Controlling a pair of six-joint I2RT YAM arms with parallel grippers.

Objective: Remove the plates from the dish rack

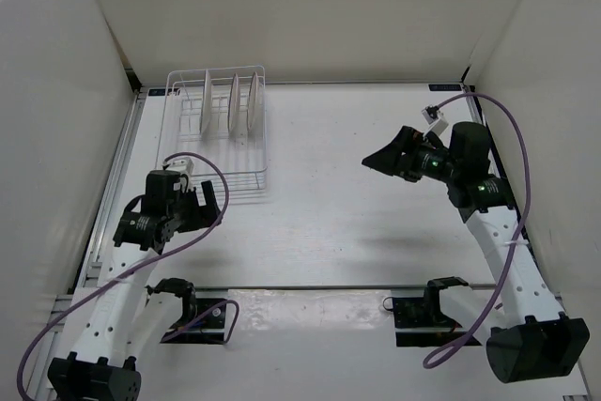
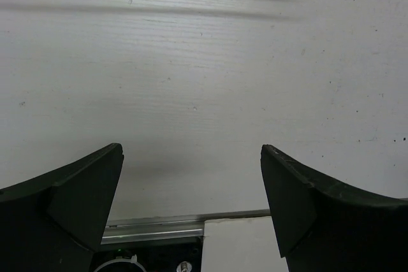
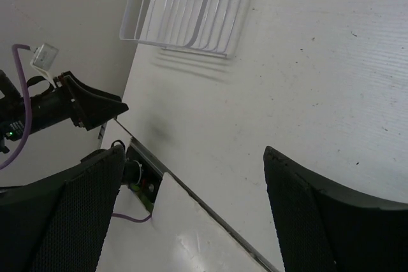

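Note:
The white wire dish rack (image 1: 246, 185) stands at the far left of the table. Three plates stand upright on edge in its far half: a left one (image 1: 205, 106), a middle one (image 1: 233, 103) and a right one (image 1: 254, 101). My left gripper (image 1: 210, 204) is open and empty, just near the rack's near end, over bare table (image 2: 191, 151). My right gripper (image 1: 371, 162) is open and empty at mid-right, well right of the rack and pointing left toward it (image 3: 194, 151). The right wrist view shows the rack's empty near end (image 3: 182, 48) at top.
White walls enclose the table on the left, back and right. A metal rail (image 1: 310, 286) runs along the near edge by the arm bases. Purple cables loop off both arms. The left arm (image 3: 70, 103) shows in the right wrist view.

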